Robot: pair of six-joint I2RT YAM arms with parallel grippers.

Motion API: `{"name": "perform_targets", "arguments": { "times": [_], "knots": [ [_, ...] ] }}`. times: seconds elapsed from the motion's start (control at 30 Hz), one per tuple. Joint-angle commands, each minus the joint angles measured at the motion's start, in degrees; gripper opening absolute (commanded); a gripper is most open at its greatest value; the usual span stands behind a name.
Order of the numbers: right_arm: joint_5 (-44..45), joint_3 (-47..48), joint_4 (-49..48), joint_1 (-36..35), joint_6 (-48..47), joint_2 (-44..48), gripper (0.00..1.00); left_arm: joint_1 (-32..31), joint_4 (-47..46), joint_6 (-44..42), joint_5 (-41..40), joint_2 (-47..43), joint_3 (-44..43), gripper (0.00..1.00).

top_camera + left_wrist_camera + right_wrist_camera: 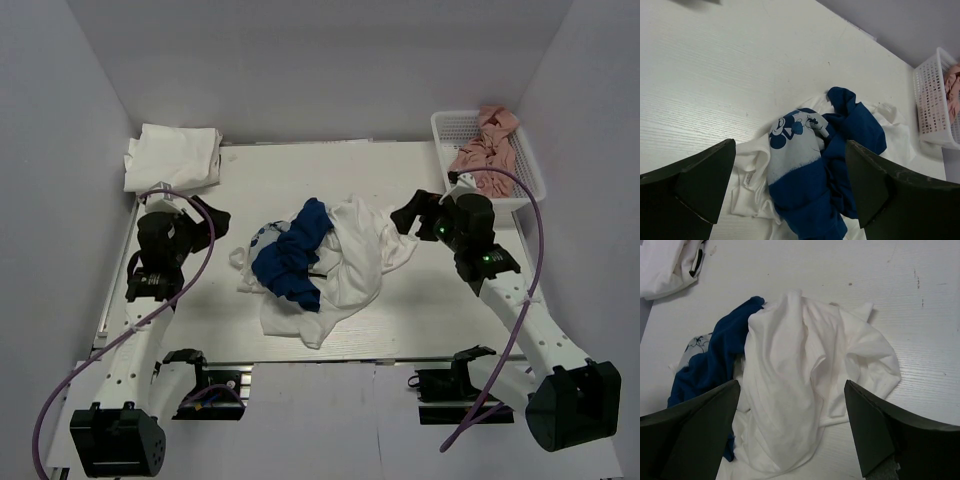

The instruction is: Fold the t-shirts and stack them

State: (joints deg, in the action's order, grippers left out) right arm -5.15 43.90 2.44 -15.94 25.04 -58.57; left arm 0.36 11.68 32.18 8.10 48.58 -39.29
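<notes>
Progress is judged early: a folded shirt (172,155) is laid at the far-left corner; a crumpled heap (320,265) is left centrally between left gripper (208,212) and right gripper (412,212), both spread wide, empty.

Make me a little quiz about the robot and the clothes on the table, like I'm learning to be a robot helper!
1. True or false: the left end effector is gripping the blue garment.
2. Pick one: what lies in the white basket? A) pink clothes B) blue socks C) nothing
3. Fill the gap: the folded white pile sits at the far ___ corner of the table, seen from the top camera.

Key: 1 false, it is open and holds nothing; 2 A; 3 left.
</notes>
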Motion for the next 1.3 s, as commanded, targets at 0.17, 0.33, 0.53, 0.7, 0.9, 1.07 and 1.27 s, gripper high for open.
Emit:
{"name": "perform_targets", "arguments": {
  "times": [0.17,0.33,0.53,0.7,0.9,1.07,1.27],
  "knots": [
    [3.5,-3.3,-6.3,-0.3,-1.1,0.8,0.9,-0.2,1.2,-0.6,-2.1,0.7,-3.2,1.0],
    [8.5,-2.4,-6.0,-1.2,-3.4,-2.2,0.9,-0.2,0.0,0.6,-4.9,-0.7,-1.7,1.0],
    [6.8,5.6,-2.9,-5.9,-6.8,-13.9,0.9,1.0,0.0,5.1,-8.6,1.5,-0.5,1.0],
    [15.8,10.7,-2.5,-12.6,-8.3,-25.9,0.9,1.0,0.6,6.2,-8.6,5.0,-0.5,1.0],
    [18.9,14.0,-4.0,-21.9,-10.2,-35.1,0.9,1.0,-1.1,6.2,-6.1,5.6,0.6,1.0],
    [20.2,12.3,-7.8,-27.6,-9.5,-37.9,0.65,1.0,-0.5,6.2,-5.4,5.6,0.6,1.0],
    [29.3,13.0,-10.5,-29.3,-9.5,-28.7,0.0,1.0,-2.6,5.1,-2.4,1.9,1.4,1.0]
  ]
}}
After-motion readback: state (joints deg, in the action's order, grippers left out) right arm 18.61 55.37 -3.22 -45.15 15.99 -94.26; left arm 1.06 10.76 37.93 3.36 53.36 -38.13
